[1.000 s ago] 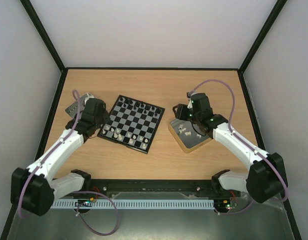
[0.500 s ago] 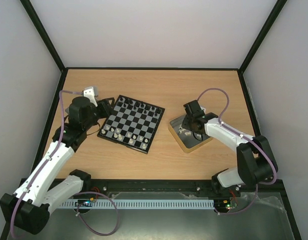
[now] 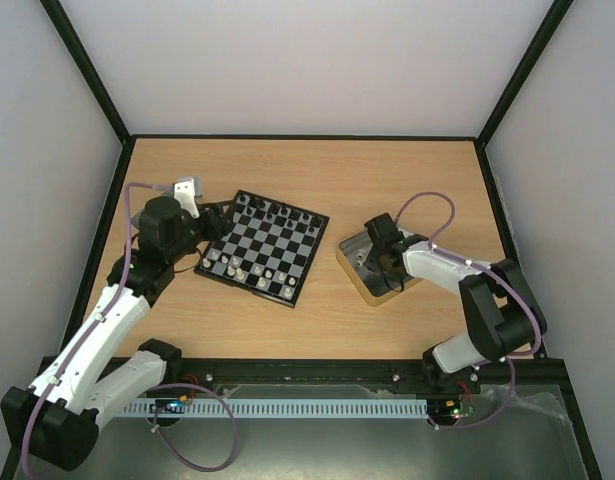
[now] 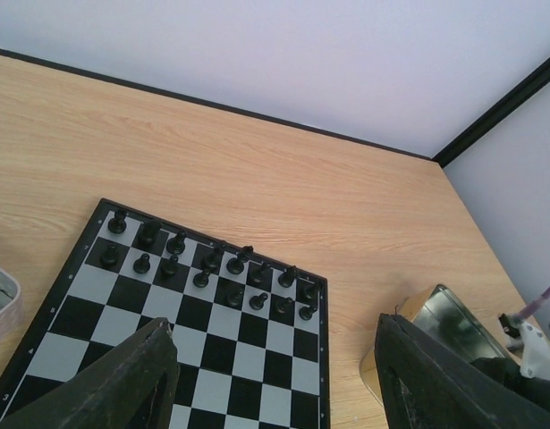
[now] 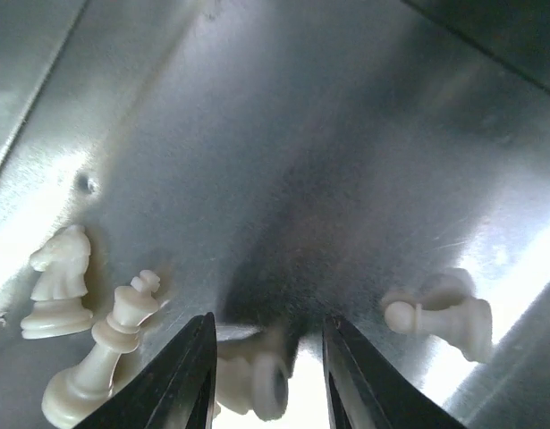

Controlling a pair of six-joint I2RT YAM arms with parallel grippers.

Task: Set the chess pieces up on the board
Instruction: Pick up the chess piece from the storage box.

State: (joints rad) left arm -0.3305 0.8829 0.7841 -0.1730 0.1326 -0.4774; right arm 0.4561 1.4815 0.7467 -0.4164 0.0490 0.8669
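left gripper point(image 4: 275, 362): wide and empty, hanging over the board point(image 4: 221, 349).
right gripper point(image 5: 266, 357): narrow gap, low in the metal tray point(image 5: 346, 152), with one lying white piece point(image 5: 252, 380) between the fingers; whether it is pinched i cannot tell.
black pieces point(image 4: 234, 265): standing on the board's two far rows.
other white pieces point(image 5: 58, 281): some loose in the tray, others standing on the board's near rows.

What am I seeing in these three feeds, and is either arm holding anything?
Two robot arms are bolted at the near edge of a table. The overhead view shows both: left arm by the board, right arm reaching into a metal tray. The other two views come from wrist cameras. The left one overlooks the board, black pieces on its far rows; its jaws are open, empty. The right one looks into the tray: jaws either side of a lying white piece, not clamped; more white pieces sit nearby.
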